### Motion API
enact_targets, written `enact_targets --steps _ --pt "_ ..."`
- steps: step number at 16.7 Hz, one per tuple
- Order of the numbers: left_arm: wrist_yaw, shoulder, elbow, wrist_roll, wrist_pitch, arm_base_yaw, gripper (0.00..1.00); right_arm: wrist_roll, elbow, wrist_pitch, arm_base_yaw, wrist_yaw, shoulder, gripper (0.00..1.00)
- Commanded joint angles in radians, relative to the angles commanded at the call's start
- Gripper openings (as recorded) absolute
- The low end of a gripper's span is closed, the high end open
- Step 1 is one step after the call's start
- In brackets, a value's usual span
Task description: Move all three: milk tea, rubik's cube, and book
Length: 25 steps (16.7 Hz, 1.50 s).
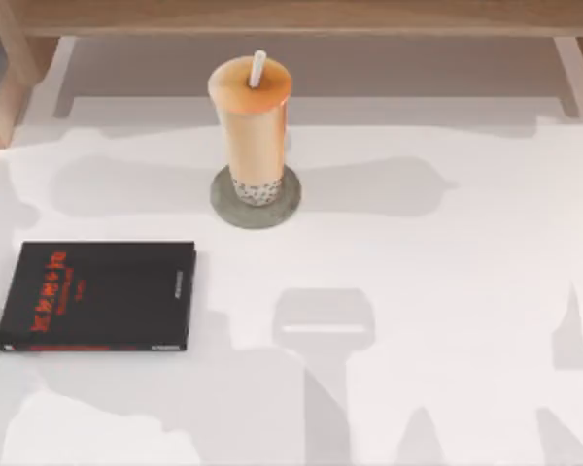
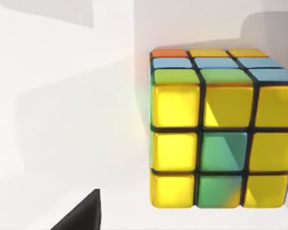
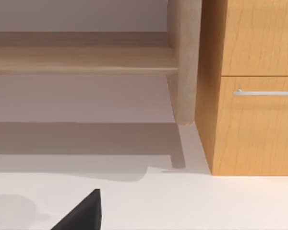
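The milk tea stands upright on a flat round grey coaster toward the far middle of the desk. Its tapered orange-tan cup holds a white straw rising from the lid and dark pearls gathered at the clear base. Nearer the desk's left side a thin black book with red lettering lies flat, well apart from the cup.

In the left wrist view, the rubik's cube sits on a white surface just ahead of the left claw, its near face mostly yellow with green squares. A dark tip, probably one finger, shows at the frame's edge; whether the left claw is apart or together I cannot tell.

The right wrist view faces a wooden cabinet with a metal handle and a table leg. The right claw's state likewise cannot be told.
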State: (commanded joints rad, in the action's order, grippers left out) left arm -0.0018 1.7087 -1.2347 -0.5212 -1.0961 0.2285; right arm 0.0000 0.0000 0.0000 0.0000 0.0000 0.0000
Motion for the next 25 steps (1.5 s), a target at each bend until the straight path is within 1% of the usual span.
enact_targets --steps 6,8,14,18,25 --pt "0.0 0.004 0.004 0.0 0.004 -0.001 1.0 0.0 0.0 0.0 0.0 0.0 0.0 1.0" --pt "0.002 0.014 0.028 0.001 0.041 0.001 1.0 0.0 0.0 0.0 0.0 0.0 0.0 1.0" --pt "0.002 0.076 0.148 -0.004 0.225 0.004 1.0 0.0 0.0 0.0 0.0 0.0 0.0 1.0" --pt "0.002 0.08 0.156 -0.004 0.236 0.005 1.0 0.0 0.0 0.0 0.0 0.0 0.0 1.0" --pt "0.002 0.08 0.156 -0.004 0.236 0.005 0.47 0.0 0.0 0.0 0.0 0.0 0.0 1.0"
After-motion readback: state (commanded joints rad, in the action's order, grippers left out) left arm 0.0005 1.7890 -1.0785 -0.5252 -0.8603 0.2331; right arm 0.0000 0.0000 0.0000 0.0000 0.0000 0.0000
